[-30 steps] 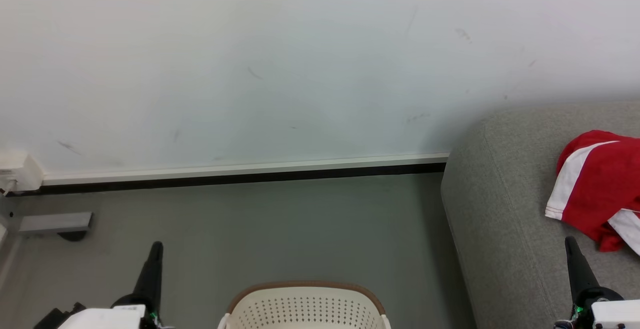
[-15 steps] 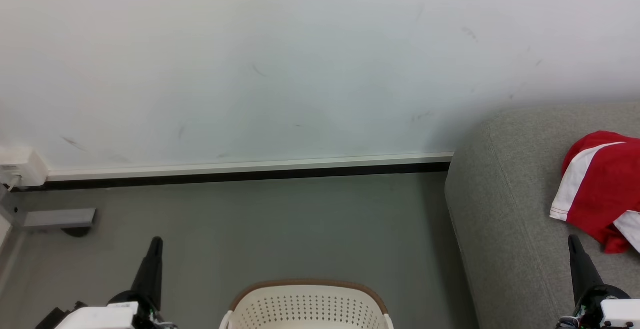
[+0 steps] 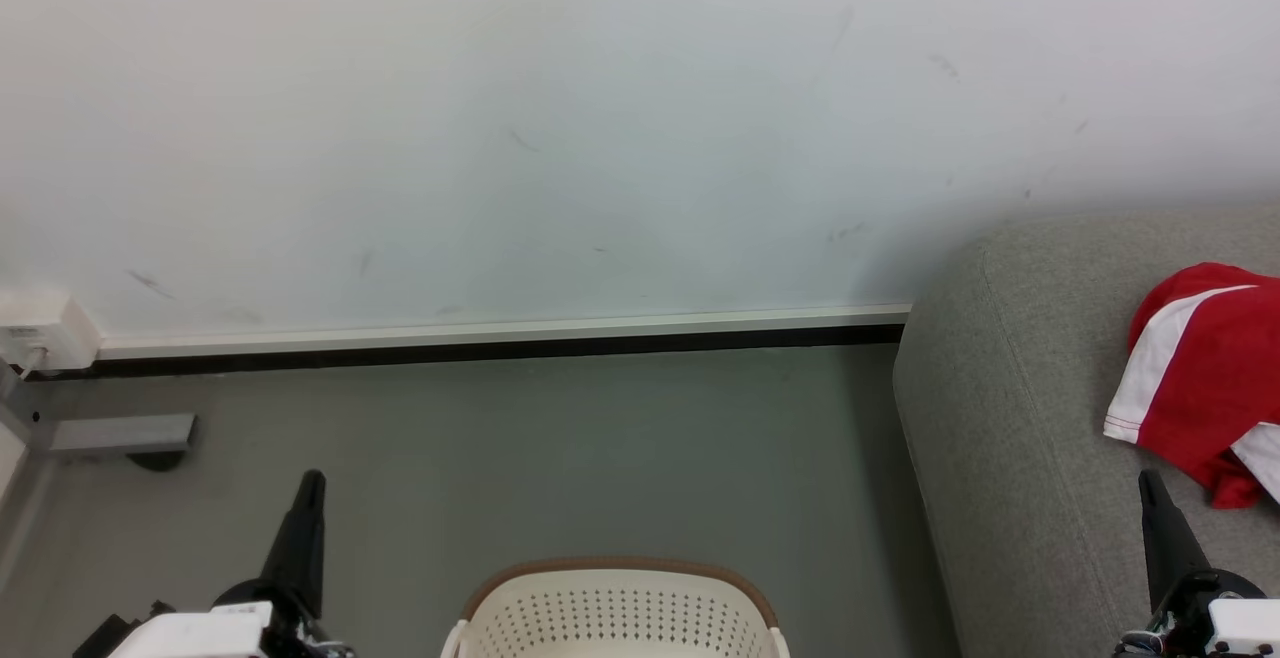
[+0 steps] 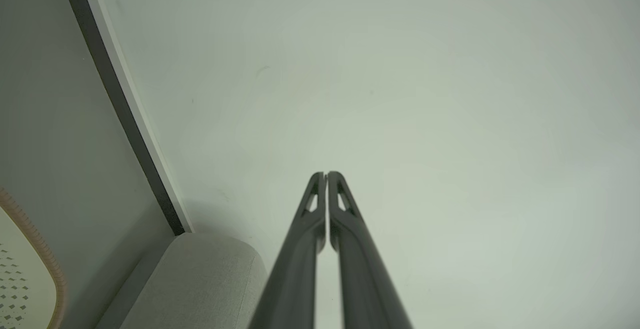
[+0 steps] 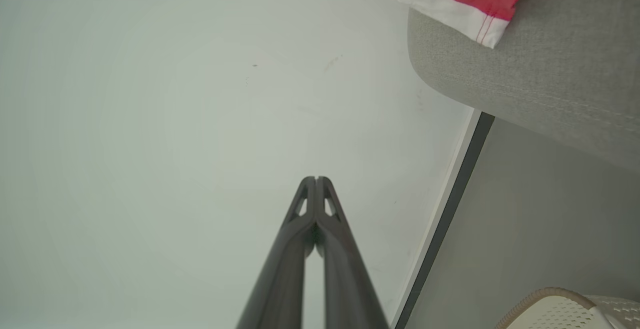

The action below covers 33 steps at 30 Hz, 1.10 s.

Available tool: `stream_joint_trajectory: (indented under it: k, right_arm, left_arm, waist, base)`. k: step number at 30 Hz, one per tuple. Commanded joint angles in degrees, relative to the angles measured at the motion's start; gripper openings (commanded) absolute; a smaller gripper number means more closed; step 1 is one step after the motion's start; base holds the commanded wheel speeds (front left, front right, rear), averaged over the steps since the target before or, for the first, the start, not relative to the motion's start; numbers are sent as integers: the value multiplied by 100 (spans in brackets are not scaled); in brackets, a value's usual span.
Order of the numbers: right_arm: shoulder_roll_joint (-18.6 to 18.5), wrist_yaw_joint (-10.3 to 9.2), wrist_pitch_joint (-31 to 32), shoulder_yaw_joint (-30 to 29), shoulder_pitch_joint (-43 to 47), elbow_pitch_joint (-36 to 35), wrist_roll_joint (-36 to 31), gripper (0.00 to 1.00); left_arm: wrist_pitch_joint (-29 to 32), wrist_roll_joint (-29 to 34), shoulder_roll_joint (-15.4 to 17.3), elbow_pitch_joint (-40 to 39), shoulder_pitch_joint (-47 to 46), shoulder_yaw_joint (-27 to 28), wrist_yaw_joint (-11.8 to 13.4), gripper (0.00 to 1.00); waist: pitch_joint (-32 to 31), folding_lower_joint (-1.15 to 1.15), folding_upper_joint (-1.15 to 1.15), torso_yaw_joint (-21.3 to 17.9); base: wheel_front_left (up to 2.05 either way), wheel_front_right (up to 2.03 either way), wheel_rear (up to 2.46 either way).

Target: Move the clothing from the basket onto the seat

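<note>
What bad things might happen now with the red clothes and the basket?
1. The clothing lies near the sofa's rounded edge, so it might slide off onto the floor.
2. The left gripper and right gripper are shut; reaching in like that may just poke the fabric.
3. The head view cuts off the basket past its far rim, so a reach inside could be misjudged.

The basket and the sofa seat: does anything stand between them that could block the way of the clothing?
Nothing visible does. Just grey floor lies between the basket and the seat, whose rounded side faces the basket. One red garment already lies on the seat, further right.
</note>
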Motion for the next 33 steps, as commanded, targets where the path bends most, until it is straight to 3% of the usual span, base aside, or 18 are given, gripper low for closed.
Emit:
stream_joint_trajectory:
  k: [1,33]
  right_arm:
    - [15,-12,34,-23,-66,12,-7,0]
    - [28,-12,34,-45,-69,13,-37,0]
  left_arm:
    - [27,-80,37,-22,-47,13,-29,0]
    - [26,-82,38,-23,-46,12,-29,0]
  waist:
    - [0,0,0,-1]
    - [0,0,0,-1]
  base:
    - [0,0,0]
    - [0,0,0]
